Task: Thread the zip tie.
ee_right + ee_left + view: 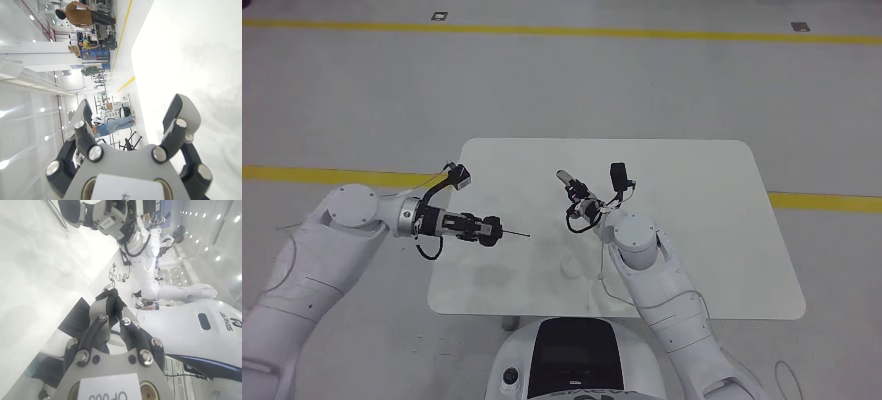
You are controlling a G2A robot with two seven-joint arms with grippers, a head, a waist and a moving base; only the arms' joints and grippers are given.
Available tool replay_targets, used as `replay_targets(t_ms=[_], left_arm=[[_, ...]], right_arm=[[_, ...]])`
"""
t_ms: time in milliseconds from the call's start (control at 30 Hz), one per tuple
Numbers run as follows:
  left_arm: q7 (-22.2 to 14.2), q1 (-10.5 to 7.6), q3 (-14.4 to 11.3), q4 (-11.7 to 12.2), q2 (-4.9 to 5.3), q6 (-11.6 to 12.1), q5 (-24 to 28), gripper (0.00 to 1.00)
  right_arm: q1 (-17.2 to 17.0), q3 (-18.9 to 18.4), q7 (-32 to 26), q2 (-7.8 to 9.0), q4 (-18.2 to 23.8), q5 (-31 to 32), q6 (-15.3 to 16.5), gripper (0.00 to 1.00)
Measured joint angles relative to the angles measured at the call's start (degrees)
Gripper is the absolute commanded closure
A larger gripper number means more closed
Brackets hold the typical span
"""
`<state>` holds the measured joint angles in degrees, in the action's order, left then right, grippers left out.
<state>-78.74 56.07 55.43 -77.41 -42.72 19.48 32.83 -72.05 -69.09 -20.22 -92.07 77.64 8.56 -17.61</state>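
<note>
A thin black zip tie (515, 234) sticks out straight from the tip of the left gripper (496, 231). It is held in the air above the left part of a white table (692, 220), with its free end pointing toward the middle of the table. The top view does not show whether the strap forms a loop.

The left gripper is clamped on 1 end of the zip tie. In the left wrist view, its 2 fingers (98, 308) are pressed together at the tips. Black material (114, 301) is bunched where the tips meet.

The right gripper (565, 179) is near the centre of the table, well apart from the free end of the zip tie. It holds nothing. In the right wrist view, the right gripper (131, 100) has its 2 ribbed black pads (171, 111) spread wide, with only the white tabletop and the room beyond between them.

The table has rounded corners and stands on a pale grey floor (362, 90). 2 yellow lines (542, 32) cross the floor, 1 beyond the table and 1 level with its far half.
</note>
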Motion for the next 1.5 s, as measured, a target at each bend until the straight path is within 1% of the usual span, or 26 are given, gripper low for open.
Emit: replay_targets(t_ms=[67, 200, 267, 300, 333, 367, 400, 433, 467, 567, 633, 700, 800, 900, 1000, 1133, 1200, 1267, 1333, 1400, 1500], left_arm=[[1.09, -0.08, -1.17, -0.07, 0.08, 0.00, -0.13, 1.00], [1.20, -0.04, -1.26, -0.11, 0.08, -0.02, -0.11, 1.00], [2.03, 0.52, -1.60, -0.31, -0.07, -0.04, 0.39, 1.00], [2.08, 0.80, -1.76, -0.01, -0.17, -0.02, 1.11, 1.00], [1.71, 0.99, -1.81, 1.03, -0.32, -0.01, 2.39, 1.00], [0.96, 1.04, -1.79, 1.87, -0.47, 0.00, 3.53, 1.00], [-0.40, 1.09, -1.65, 3.00, -0.75, 0.00, 5.55, 1.00], [-0.99, 1.16, -1.59, 3.77, -0.96, 0.00, 6.91, 1.00], [-1.10, 1.28, -1.68, 4.11, -1.16, 0.00, 8.00, 1.00], [-0.91, 1.88, -2.17, 4.58, -1.60, 0.00, 11.42, 1.00], [-0.90, 2.14, -2.83, 5.01, -1.78, 0.00, 13.41, 1.00], [-0.90, 2.17, -3.60, 5.50, -2.04, 0.00, 16.11, 1.00], [-0.90, 1.61, -4.55, 7.05, -2.52, 0.00, 19.21, 1.00], [-0.90, 0.78, -5.57, 8.64, -3.13, 0.00, 21.13, 1.00], [-0.90, 0.56, -5.70, 9.42, -3.19, 0.00, 20.89, 1.00], [-0.90, 0.59, -5.67, 9.35, -3.18, 0.00, 20.88, 1.00], [-0.01, 0.84, -5.80, 8.64, -3.25, -0.21, 20.32, 1.00], [1.02, 1.29, -5.80, 8.58, -3.31, -0.09, 19.67, 1.00], [-0.02, 1.81, -5.66, 9.68, -3.60, 0.00, 21.38, 1.00], [-1.21, 2.19, -5.94, 10.74, -4.14, 0.01, 24.33, 1.00], [-0.91, 1.80, -7.01, 12.52, -5.01, 0.00, 26.09, 1.00]], right_arm=[[0.00, 0.00, 0.00, 0.00, 0.00, 0.00, 0.00, 0.00], [0.00, 0.00, 0.00, 0.00, 0.00, 0.00, 0.00, 0.00], [0.00, 0.00, 0.00, 0.00, 0.00, 0.00, 0.00, 0.00], [0.00, 0.00, 0.00, 0.00, 0.00, 0.00, 0.00, 0.00], [0.00, 0.00, 0.00, 0.00, 0.00, 0.00, 0.00, 0.00], [-0.01, 0.00, 0.00, 0.00, 0.01, -0.01, 0.02, 0.00], [-0.17, -0.09, -0.22, 0.04, 0.12, -0.33, 0.42, 0.00], [-0.29, -0.32, -0.98, 0.15, 0.30, -0.86, 1.11, 0.00], [-0.35, -0.72, -2.38, 0.32, 0.47, -1.42, 2.05, 0.00], [-0.10, -2.70, -9.78, 1.20, 0.30, -3.56, 5.54, 0.00], [0.61, -3.76, -15.38, 1.79, -0.50, -4.66, 7.59, 0.00], [1.60, -4.06, -20.60, 2.24, -1.54, -5.73, 9.63, 0.00], [3.27, -3.69, -27.54, 2.74, -3.70, -6.92, 12.83, 0.00], [4.98, -3.42, -33.45, 2.95, -6.49, -10.03, 14.36, 0.00], [5.00, -3.44, -33.46, 2.95, -6.48, -9.83, 14.31, 0.00], [4.97, -3.44, -33.32, 2.94, -6.43, -9.74, 14.29, 0.00], [4.74, -3.26, -33.33, 2.98, -6.34, -10.17, 14.80, 0.00], [4.79, -3.40, -34.81, 3.21, -7.36, -11.23, 16.31, 0.00], [5.33, -4.13, -38.28, 3.64, -9.78, -13.05, 18.96, 0.00], [5.77, -4.98, -42.69, 4.02, -12.29, -16.34, 21.66, 0.00], [6.47, -5.54, -47.67, 4.45, -15.33, -19.89, 24.53, 0.00]])
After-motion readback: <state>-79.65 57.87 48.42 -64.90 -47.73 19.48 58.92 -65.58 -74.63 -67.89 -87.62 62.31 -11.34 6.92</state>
